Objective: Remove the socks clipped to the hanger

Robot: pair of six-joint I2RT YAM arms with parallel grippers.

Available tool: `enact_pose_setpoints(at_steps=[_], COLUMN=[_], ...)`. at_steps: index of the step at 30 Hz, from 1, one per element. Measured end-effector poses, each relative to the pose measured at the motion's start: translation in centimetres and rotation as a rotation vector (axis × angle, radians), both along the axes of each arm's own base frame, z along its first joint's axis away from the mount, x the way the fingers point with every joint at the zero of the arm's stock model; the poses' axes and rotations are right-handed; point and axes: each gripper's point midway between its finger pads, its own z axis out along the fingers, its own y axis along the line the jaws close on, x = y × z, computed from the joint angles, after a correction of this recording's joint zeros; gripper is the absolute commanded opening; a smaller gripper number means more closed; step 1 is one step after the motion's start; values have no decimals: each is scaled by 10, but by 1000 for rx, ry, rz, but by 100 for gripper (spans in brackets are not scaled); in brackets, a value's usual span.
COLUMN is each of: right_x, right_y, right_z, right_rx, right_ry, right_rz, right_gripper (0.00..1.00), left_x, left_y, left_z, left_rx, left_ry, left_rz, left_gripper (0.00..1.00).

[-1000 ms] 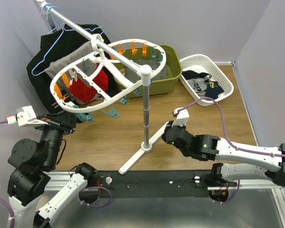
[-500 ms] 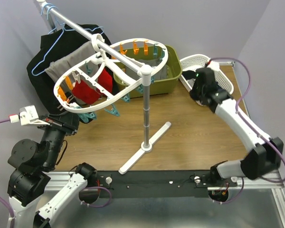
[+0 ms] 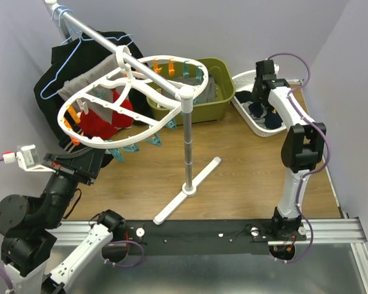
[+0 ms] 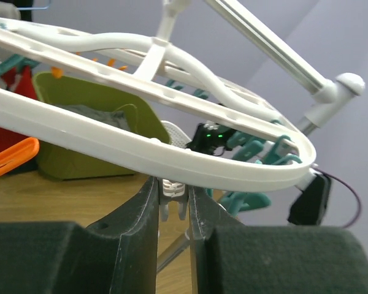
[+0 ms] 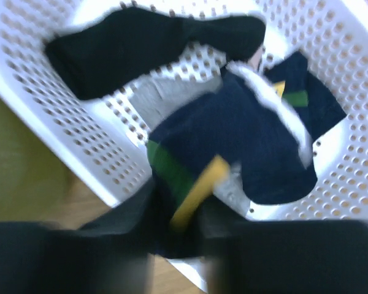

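Observation:
The hanger [image 3: 135, 142] is a white oval lattice hung from the rail, ringed with orange and teal pegs. Red socks [image 3: 101, 119] hang clipped under its left side. My left gripper [image 3: 104, 158] is under the hanger's near rim [image 4: 172, 162]. Its fingers are shut on a small whitish peg [image 4: 173, 190] below that rim. My right gripper [image 3: 257, 105] reaches down into the white basket [image 3: 276, 131]. A navy sock [image 5: 251, 141] with green and yellow stripes runs between its fingers [image 5: 181, 226]. They are opening to let it go.
The white basket [image 5: 80, 141] also holds a black sock [image 5: 141, 43] and a grey one. An olive-green bin [image 3: 221, 101] sits behind the drying stand's pole [image 3: 188, 147]. A black garment [image 3: 49, 86], a grey cloth and a light-blue wire hanger [image 3: 55, 67] hang at the back left.
The right arm swung from the middle of the table to the white basket at the back right. The hanger tilted and shifted left, and the left arm moved with it.

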Motion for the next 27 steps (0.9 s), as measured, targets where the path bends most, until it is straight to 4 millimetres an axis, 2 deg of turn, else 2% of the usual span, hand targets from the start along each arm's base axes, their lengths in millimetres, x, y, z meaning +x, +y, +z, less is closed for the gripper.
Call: enact_pose_setpoints(at_steps=[2,5,7,9,14,16,18,22,27], right_x=[-4,-15,-22,-39,-84,-109,-144,-196,-258], right_y=[-1,-1,0,1,7,19,44,93,131], right_z=[-18,-28,-27,-25,-17,-12,-7,3,15], right_rx=[-3,4,14,24,41,53,74,111,159], right_ry=[62,114,118,133,149,141,133,113,100], right_rz=[2,5,7,10,20,44,102,235,363], right_gripper=[68,79,80,81,83,83,83,83,84], left_x=[-7,-22,-34,-45,-54,-54,-52,-55,-59], left_y=[-3,-5,-6,-7,-14,-19,-24,-29,-32], left_z=[5,14,22,30,38,36,32,33,41], left_rx=[-4,-12,-23,-36,-44,-43,-38,-35,-50], left_ry=[-29,-86,-134,-180,-235,-236,-229,-241,-285], left_rz=[-32,-85,-122,-150,-211,-231,-254,-284,-309], left_gripper=[0,0,0,0,0,0,0,0,0])
